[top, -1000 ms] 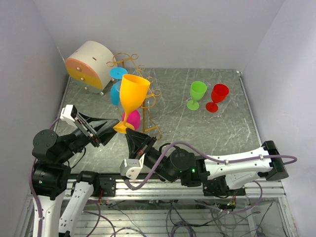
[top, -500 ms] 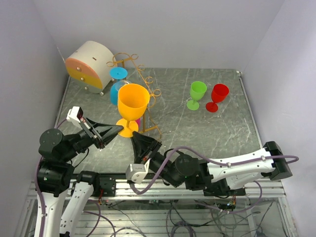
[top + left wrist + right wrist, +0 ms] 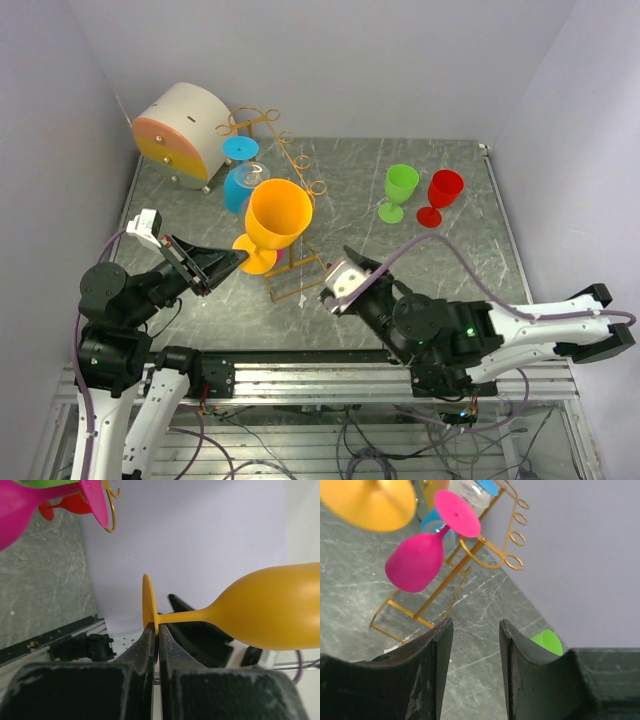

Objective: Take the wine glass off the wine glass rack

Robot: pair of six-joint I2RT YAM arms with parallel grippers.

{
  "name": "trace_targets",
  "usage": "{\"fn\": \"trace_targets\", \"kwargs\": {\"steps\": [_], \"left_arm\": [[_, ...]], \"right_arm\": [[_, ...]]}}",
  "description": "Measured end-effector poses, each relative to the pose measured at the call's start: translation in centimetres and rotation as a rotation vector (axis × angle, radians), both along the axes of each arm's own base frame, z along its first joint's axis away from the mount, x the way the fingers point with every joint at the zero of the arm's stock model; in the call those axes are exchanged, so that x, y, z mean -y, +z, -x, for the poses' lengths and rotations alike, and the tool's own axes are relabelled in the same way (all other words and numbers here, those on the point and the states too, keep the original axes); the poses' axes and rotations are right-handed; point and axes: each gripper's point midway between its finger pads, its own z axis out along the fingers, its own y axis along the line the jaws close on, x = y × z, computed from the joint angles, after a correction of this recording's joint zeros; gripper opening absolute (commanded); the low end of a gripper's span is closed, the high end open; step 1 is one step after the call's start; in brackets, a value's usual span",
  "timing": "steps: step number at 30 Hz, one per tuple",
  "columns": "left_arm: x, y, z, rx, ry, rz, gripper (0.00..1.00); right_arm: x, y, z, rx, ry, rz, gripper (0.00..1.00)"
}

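An orange wine glass [image 3: 275, 215] [image 3: 270, 612] hangs in the air just in front of the gold wire wine glass rack [image 3: 290, 155] [image 3: 485, 545], clear of its arms. My left gripper [image 3: 238, 260] [image 3: 156, 630] is shut on the rim of the glass's round foot. My right gripper [image 3: 345, 262] [image 3: 476, 622] stands open and empty to the right of the rack's base, apart from the orange glass. A pink wine glass [image 3: 415, 562] [image 3: 30, 505] hangs upside down on the rack, and a blue wine glass [image 3: 238, 180] hangs further back.
A round white-and-orange drum box [image 3: 180, 130] sits at the back left beside the rack. A green glass [image 3: 400, 188] and a red glass [image 3: 443, 195] stand upright on the marble tabletop [image 3: 430, 270] at the back right. Walls close in on three sides.
My left gripper closed on the orange glass's foot. The right gripper let go of that foot, opened, and drew back to the right. The glass sank a little toward me.
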Motion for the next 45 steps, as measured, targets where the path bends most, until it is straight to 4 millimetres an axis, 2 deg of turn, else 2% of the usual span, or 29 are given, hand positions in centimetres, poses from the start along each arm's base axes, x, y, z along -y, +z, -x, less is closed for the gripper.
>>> {"fn": "trace_targets", "kwargs": {"steps": [4, 6, 9, 12, 15, 19, 21, 22, 27, 30, 32, 34, 42, 45], "left_arm": [[-0.2, -1.1, -0.3, 0.053, 0.017, -0.09, 0.1], [-0.4, -1.8, -0.5, 0.065, 0.029, -0.13, 0.1], [-0.8, -2.7, -0.6, 0.086, 0.053, -0.19, 0.11], [-1.3, -3.6, -0.4, 0.103, 0.078, -0.26, 0.1], [-1.9, -3.9, -0.1, 0.125, 0.103, -0.333, 0.1], [-2.7, -4.4, 0.2, 0.149, 0.134, -0.416, 0.1], [-3.1, -5.0, 0.2, 0.148, 0.147, -0.451, 0.1], [-3.2, -5.2, 0.2, 0.144, 0.149, -0.462, 0.1], [-3.5, -6.0, 0.2, 0.135, 0.153, -0.498, 0.1], [-3.5, -6.0, 0.2, 0.136, 0.155, -0.5, 0.09], [-3.5, -6.0, 0.2, 0.137, 0.154, -0.5, 0.09], [-3.5, -6.0, 0.1, 0.135, 0.154, -0.5, 0.09], [-3.5, -5.3, -0.1, 0.139, 0.155, -0.499, 0.09], [-3.5, -4.9, 0.0, 0.151, 0.158, -0.496, 0.09]], "right_arm": [[2.1, 2.4, -0.3, -0.119, -0.049, -0.116, 0.42], [3.0, 3.7, -1.4, -0.166, -0.077, -0.176, 0.42], [5.9, 5.3, -5.8, -0.232, -0.201, -0.27, 0.41], [7.5, 6.1, -9.1, -0.296, -0.278, -0.317, 0.38], [6.8, 6.5, -11.2, -0.382, -0.271, -0.352, 0.33], [4.4, 4.9, -12.3, -0.535, -0.172, -0.346, 0.26], [3.1, 4.4, -11.7, -0.62, -0.079, -0.349, 0.27], [2.7, 4.4, -11.2, -0.649, -0.041, -0.355, 0.31], [0.5, 7.2, -6.3, -0.75, 0.25, -0.402, 0.49], [0.2, 8.5, -3.6, -0.782, 0.392, -0.41, 0.51], [0.0, 8.8, -2.5, -0.799, 0.446, -0.403, 0.51], [-0.3, 8.4, -2.2, -0.815, 0.468, -0.391, 0.51], [-2.5, 5.0, -2.5, -0.915, 0.492, -0.321, 0.51], [-2.8, 4.5, -2.6, -0.93, 0.495, -0.312, 0.51]]}}
